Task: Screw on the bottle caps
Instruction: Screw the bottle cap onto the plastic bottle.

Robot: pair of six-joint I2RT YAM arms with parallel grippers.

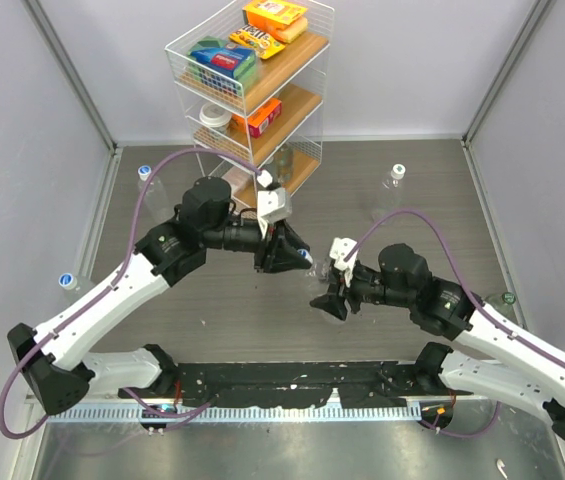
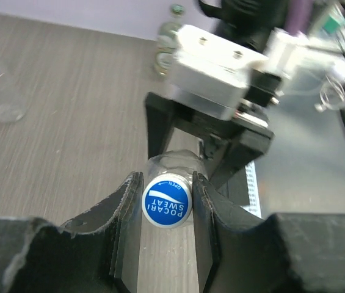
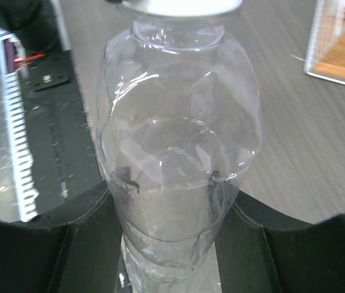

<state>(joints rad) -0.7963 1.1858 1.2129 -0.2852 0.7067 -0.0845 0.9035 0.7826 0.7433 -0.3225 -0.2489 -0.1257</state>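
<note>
Grey wood-grain tabletop [image 1: 212,320] walled by pale panels carries the work, and both arms meet near its centre. The left gripper [image 1: 298,256] has its black pads pinched in on a small round white plastic screw cap with a blue printed top [image 2: 167,206], one pad against each side, so that a wrist roll would turn it. That screw cap sits on the neck of a clear, colourless ribbed plastic bottle [image 3: 178,152]. The right gripper [image 1: 328,300] clamps the bottle's body from 3 o'clock, jaws fairly wide and pressed to both flanks, probably to stop it spinning. How far the thread has run down cannot be told.

A white wire shelf rack with snack boxes [image 1: 252,80] stands at 12 o'clock, near the left wrist, and could crowd its swing. One spare capped bottle [image 1: 147,185] stands at 10 o'clock, another spare bottle [image 1: 69,285] at 9 o'clock by the wall, and a third spare bottle [image 1: 392,190] at 1 o'clock, all well apart from the grip.
</note>
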